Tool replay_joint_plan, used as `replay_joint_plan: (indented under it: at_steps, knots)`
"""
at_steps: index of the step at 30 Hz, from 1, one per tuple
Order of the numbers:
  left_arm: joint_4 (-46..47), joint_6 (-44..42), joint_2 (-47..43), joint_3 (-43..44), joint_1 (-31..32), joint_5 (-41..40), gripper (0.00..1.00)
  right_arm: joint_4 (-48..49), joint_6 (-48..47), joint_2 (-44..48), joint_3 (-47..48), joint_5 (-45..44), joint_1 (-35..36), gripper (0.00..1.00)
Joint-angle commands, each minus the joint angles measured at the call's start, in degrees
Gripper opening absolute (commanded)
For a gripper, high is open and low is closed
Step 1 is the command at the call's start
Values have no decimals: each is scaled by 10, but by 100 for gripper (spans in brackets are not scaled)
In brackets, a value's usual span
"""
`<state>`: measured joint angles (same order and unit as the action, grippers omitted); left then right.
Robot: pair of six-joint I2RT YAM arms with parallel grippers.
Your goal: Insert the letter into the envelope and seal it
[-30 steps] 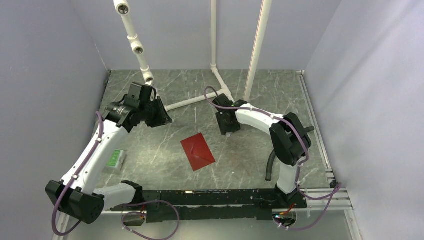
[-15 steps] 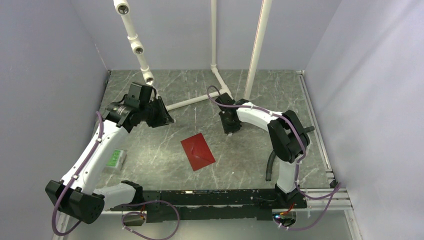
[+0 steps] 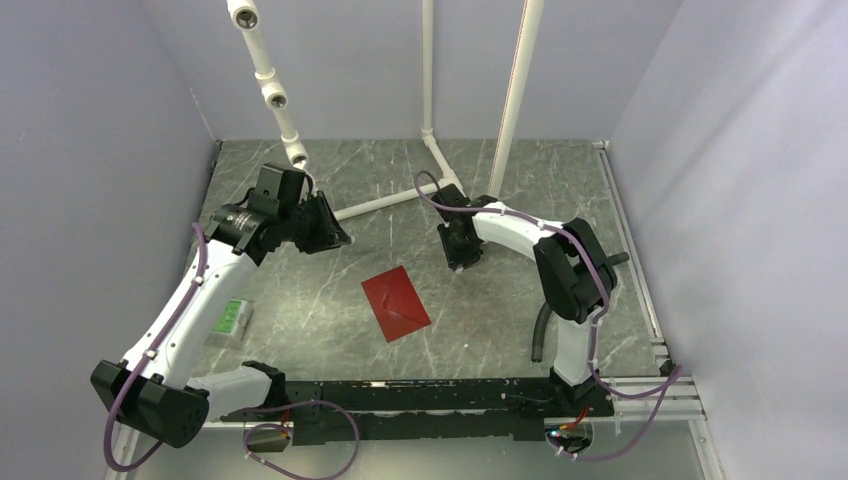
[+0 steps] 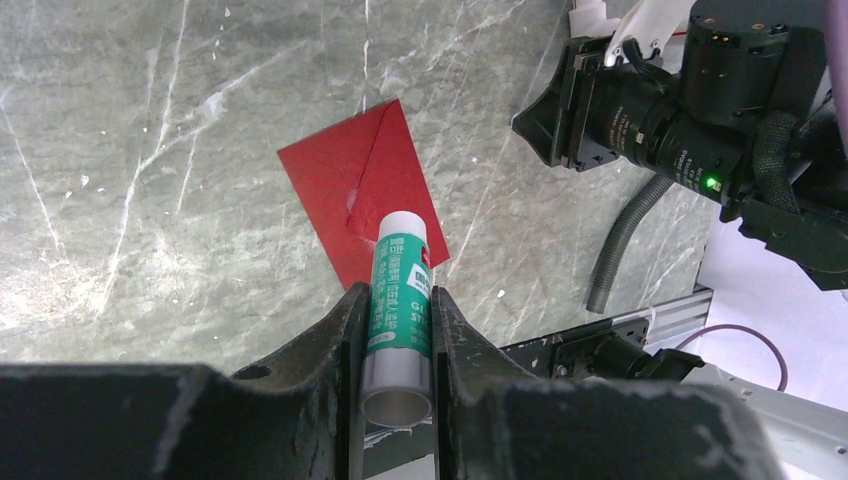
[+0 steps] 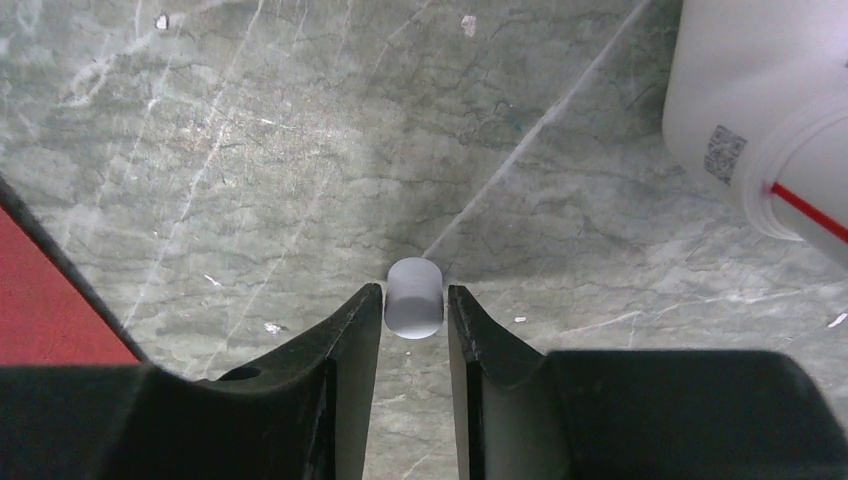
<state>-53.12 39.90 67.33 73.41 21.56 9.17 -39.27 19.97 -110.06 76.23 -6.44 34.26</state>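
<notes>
We can read very little. The green-and-white cylindrical glue stick (image 4: 400, 290) bears white lettering, of which only "G" and "ST" are legible at the line starts. The white plastic tube (image 5: 760, 90) carries a small black QR code (image 5: 722, 153).

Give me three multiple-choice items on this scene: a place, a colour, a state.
1. The dark red paper envelope lies: A on the grey marble table; B in an end effector; C on a pipe.
2. The cylindrical glue stick in the left end effector has a label coloured: A blue; B green; C yellow.
3. The right end effector: A is empty; B grips the envelope; C grips a small pale grey cylindrical cap.
Key: A, flat between the arms; B, seen from the left wrist; A, cap not yet pinched between its fingers.
</notes>
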Motion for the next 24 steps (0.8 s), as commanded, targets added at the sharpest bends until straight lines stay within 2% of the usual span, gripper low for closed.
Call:
replay_joint_plan:
  at_steps: [1, 5, 10, 14, 16, 19, 24]
  knots:
    - [21, 9, -8, -1, 1, 9, 2, -21, -10, -13, 25, 11, -3, 35]
    - [21, 10, -12, -6, 1, 8, 3, -21, -12, -13, 28, 10, -3, 35]
    - [24, 12, -14, -8, 1, 12, 2, -4, -12, 11, 24, 16, -3, 11]
    - [38, 9, -19, -12, 1, 29, 2, 18, -23, 63, 12, 42, -1, 0]
    - [62, 6, -24, -17, 1, 55, 2, 43, -32, 106, -1, 70, 0, 0]
    - [114, -2, -30, -27, 1, 118, 2, 107, -47, 202, -25, 157, 0, 0]
    - [228, 9, -35, -46, 1, 250, 2, 282, -36, 355, -89, 392, -2, 0]
